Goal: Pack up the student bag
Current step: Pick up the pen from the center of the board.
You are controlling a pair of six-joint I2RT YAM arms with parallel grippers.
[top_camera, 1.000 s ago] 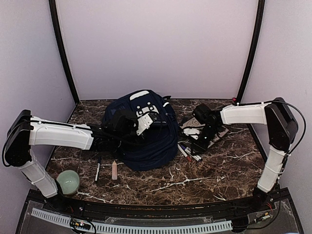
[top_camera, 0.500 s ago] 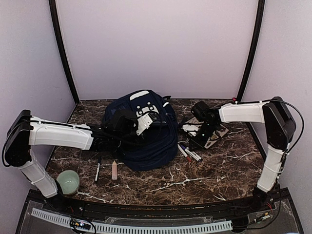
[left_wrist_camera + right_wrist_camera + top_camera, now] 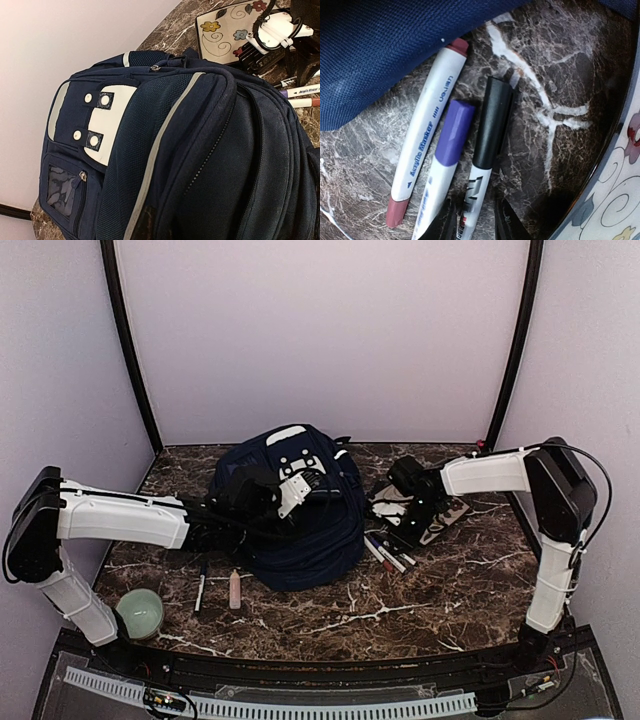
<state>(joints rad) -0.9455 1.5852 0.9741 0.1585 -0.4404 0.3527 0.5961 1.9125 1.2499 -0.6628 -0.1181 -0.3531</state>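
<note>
On the dark marble table (image 3: 420, 610), a pale green cup (image 3: 140, 612) is seen at about 7 o'clock, beside the left arm's base. To its right, a black pen (image 3: 201, 588) and a pinkish tube (image 3: 235, 589) are laid near each other without touching, at 7 o'clock of the student bag (image 3: 300, 535). The bag is set at the table's middle, toward 12 o'clock, with its white patches visible from above. The left gripper (image 3: 312, 490) is positioned on the bag's upper part and is closed; whether fabric is pinched cannot be told. At 4 o'clock of the bag, three markers are lined up side by side: a red-capped marker (image 3: 427, 130), its cap pointing away from the bag, a purple-capped marker (image 3: 447, 150) and a black-capped marker (image 3: 487, 135). The right gripper (image 3: 475, 225) is placed over them, and its fingers (image 3: 445, 222) are still open around the barrel of the black-capped marker. A flower-patterned pad (image 3: 620, 200) is found at 1 o'clock of the markers.
</note>
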